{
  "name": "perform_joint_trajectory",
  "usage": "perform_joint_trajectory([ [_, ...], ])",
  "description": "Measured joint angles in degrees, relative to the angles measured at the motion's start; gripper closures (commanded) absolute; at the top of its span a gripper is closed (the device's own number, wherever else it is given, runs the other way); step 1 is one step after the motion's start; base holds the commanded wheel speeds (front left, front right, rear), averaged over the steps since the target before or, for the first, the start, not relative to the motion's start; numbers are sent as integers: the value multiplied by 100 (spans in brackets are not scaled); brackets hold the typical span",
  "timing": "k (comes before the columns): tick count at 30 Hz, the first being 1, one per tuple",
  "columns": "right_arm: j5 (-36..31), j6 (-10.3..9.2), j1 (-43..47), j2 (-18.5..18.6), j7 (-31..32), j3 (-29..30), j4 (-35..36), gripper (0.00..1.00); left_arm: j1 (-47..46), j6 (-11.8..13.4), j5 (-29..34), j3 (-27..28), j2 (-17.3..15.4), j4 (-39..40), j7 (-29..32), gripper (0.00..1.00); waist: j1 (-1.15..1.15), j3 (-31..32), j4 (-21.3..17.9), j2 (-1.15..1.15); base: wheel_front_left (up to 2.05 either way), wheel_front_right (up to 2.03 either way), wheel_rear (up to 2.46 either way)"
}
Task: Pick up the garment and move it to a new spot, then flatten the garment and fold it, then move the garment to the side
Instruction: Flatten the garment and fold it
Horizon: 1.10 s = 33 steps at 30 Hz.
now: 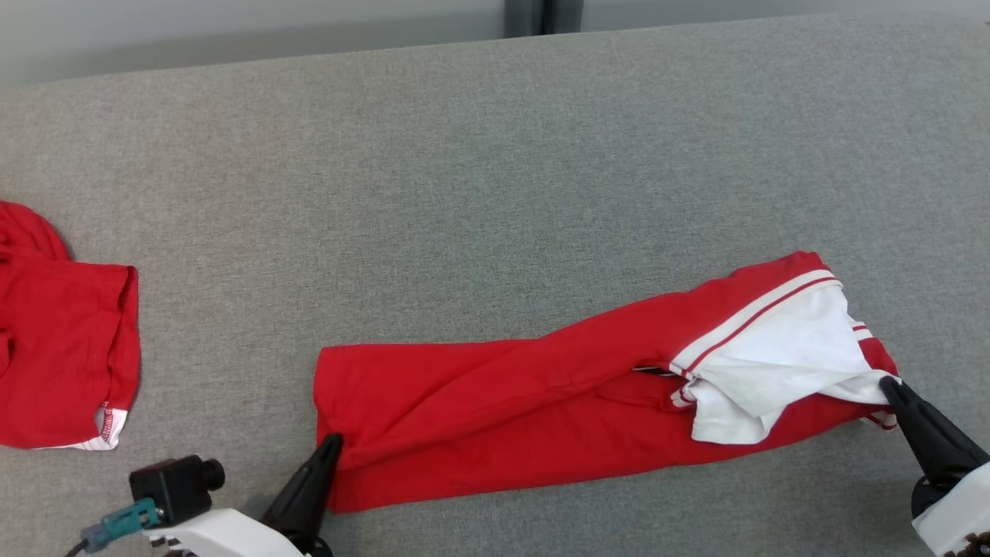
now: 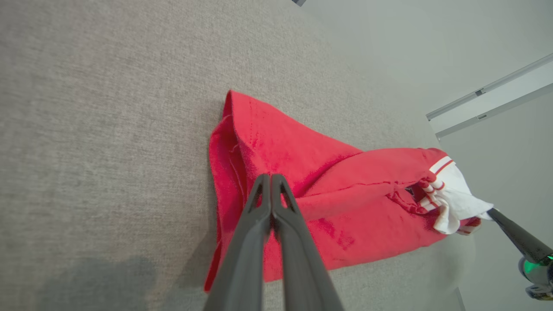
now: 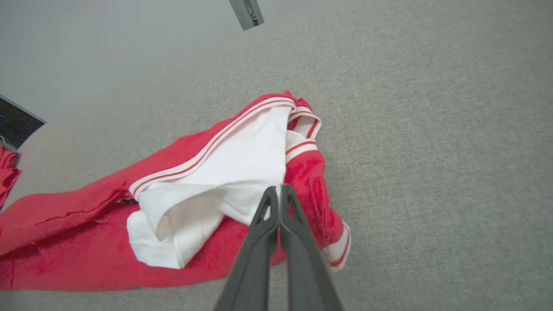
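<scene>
The garment (image 1: 503,394) is red with a white, red-striped part at its right end. It lies as a long, loosely folded band across the near side of the grey fabric surface (image 1: 495,155). My left gripper (image 1: 332,441) is shut, its tips pinching the middle of the garment's left edge (image 2: 271,176). My right gripper (image 1: 885,383) is shut on the white cloth at the right end (image 3: 280,186). In the left wrist view the garment (image 2: 345,194) stretches away to the right gripper (image 2: 492,211), where the white cloth is drawn to a point.
A second red garment (image 1: 62,348) with white trim lies bunched at the surface's left edge. The surface's far edge runs along the top of the head view, with a pale wall and a dark post (image 1: 541,15) behind it.
</scene>
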<state>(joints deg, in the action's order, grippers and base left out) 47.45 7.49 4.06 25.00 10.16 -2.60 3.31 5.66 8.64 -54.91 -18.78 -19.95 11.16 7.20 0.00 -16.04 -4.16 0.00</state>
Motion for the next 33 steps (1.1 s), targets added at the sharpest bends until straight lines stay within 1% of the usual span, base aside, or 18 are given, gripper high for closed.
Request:
perform_joint_trajectory([
  [1,-212,-1,-74,4,31,-9,-207,100,77,-2,51,-100,36,-158,-24,84,0,2,-40,0,0,0,0],
  [2,-255,-1,-122,7,81,-49,-274,47,105,-8,70,-153,76,-232,-44,18,0,10,-48,0,0,0,0],
  [3,-309,0,-153,5,162,-123,-323,0,122,-7,113,-182,103,-309,-89,0,0,21,-50,0,0,0,0],
  [5,-355,-1,-159,-7,241,-152,-371,0,165,25,280,-183,94,-438,-281,0,0,50,-45,0,0,0,0],
  [8,-296,0,-210,-5,209,136,-299,0,249,60,553,-24,154,-482,-900,0,0,116,-28,0,0,0,0],
  [11,-229,0,-309,87,287,438,-231,0,323,205,907,186,197,-452,-1581,0,0,166,-3,0,0,0,0],
  [13,-286,-1,-490,123,393,582,-245,0,326,355,1252,267,213,-445,-1940,0,0,172,33,0,0,0,0],
  [15,-365,0,-726,98,582,573,-326,0,292,472,1647,350,257,-450,-2136,0,0,170,83,0,0,0,0],
  [17,-530,0,-946,-13,786,481,-544,0,190,514,2098,367,320,-483,-2195,0,0,158,146,0,0,0,0],
  [19,-665,0,-1144,-152,905,393,-813,0,75,499,2352,442,572,-487,-2210,0,0,139,226,0,0,0,0],
  [21,-801,0,-1293,-268,998,303,-1059,0,7,392,2676,501,794,-489,-2218,0,0,126,327,0,0,0,0],
  [25,-1176,0,-1327,-280,1035,249,-1555,0,105,77,3045,642,1192,-622,-2219,0,0,112,523,0,0,0,0],
  [27,-1295,0,-1326,-293,1034,292,-1711,0,187,-97,3201,747,1338,-653,-2219,0,0,114,592,0,0,0,0],
  [30,-1291,0,-1286,-316,1117,231,-1808,0,298,-293,3386,925,1511,-691,-2219,0,0,116,662,0,0,0,0],
  [33,-1076,0,-1267,-404,1267,26,-1861,0,326,-471,3509,1084,1610,-740,-2219,0,0,93,690,0,0,0,0],
])
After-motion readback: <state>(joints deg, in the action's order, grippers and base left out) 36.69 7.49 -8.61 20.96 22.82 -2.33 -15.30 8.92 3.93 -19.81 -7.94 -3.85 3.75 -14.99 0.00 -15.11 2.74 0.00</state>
